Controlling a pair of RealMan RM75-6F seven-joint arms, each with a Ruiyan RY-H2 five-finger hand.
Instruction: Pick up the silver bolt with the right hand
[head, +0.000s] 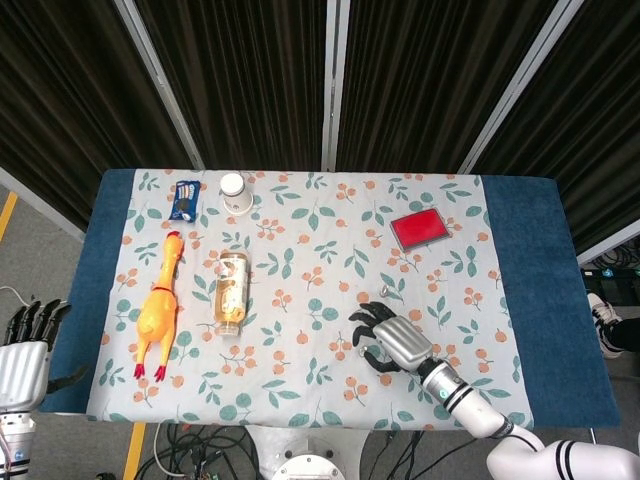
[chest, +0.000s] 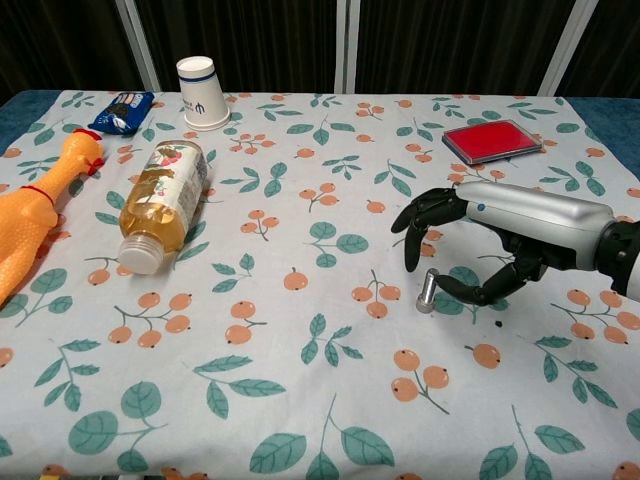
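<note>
We're over the tabletop (chest: 300, 420) with its leaf-print cloth, and the right hand (chest: 480, 245) is arched above the silver bolt (chest: 427, 290), fingers curled down and apart, thumb tip just beside the shank. Whether it is touching yet we cannot tell; nothing is gripped. The bolt stands nearly upright on the cloth, right of centre.

We judge it small, rigid, dense for its size and slick, liable to tip or roll if nudged. We'd pinch the shank between thumb and a fingertip.

Nothing crowds it. The rubber chicken (chest: 40, 215), the lying bottle (chest: 165, 205), the red pad (chest: 492, 139), the paper cup (chest: 202, 92) and the snack packet (chest: 122, 110) sit well apart. Our left hand (head: 25, 345) hangs off the tabletop's edge, fingers loosely extended, empty.
</note>
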